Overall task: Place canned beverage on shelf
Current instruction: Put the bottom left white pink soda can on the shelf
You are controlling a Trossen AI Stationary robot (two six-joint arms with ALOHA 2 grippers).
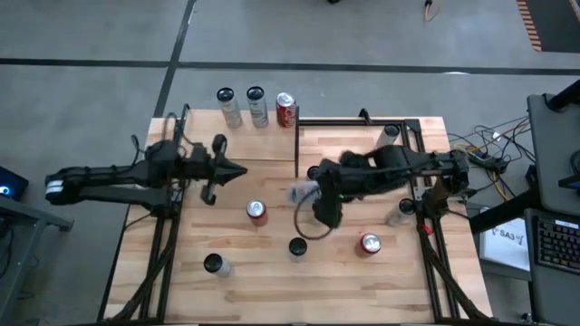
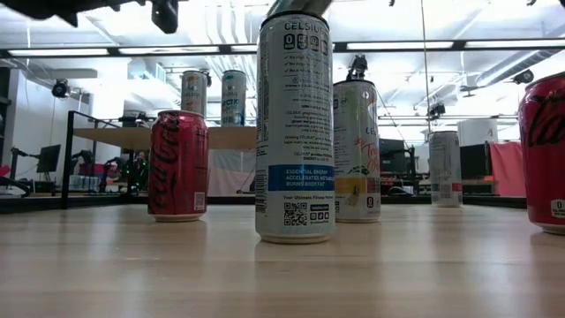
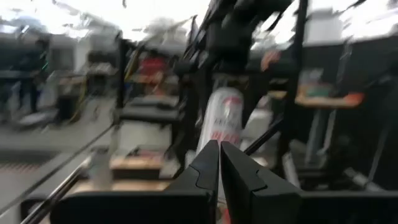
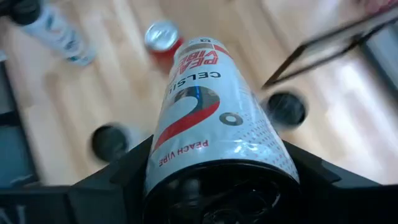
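Note:
My right gripper (image 1: 308, 194) hangs above the middle of the table, shut on a white can (image 4: 211, 118) with red and blue markings. The can also shows in the left wrist view (image 3: 222, 118). My left gripper (image 1: 237, 170) is shut and empty, at the table's left, pointing level toward that can. The shelf (image 2: 132, 137) is a pale plank on black posts at the far left. Two tall cans (image 2: 214, 95) stand on it. In the high view, three cans (image 1: 257, 107) stand in a row at the far edge. My right gripper holds the white can by its top end (image 4: 186, 171), clamped between the two fingers (image 4: 118, 171), one on each side. The can runs forward along the fingers, its bottom end (image 4: 199, 46) pointing away and down at a slant. It is lifted clear of the table.
Loose cans stand on the table: a red one (image 1: 257, 210), two dark-topped ones (image 1: 297, 246) (image 1: 214, 264), another red one (image 1: 370, 243) and a silver one (image 1: 399, 213). Black frame rails (image 1: 426, 163) run along the right side. A cable loop (image 1: 308, 225) hangs under my right arm.

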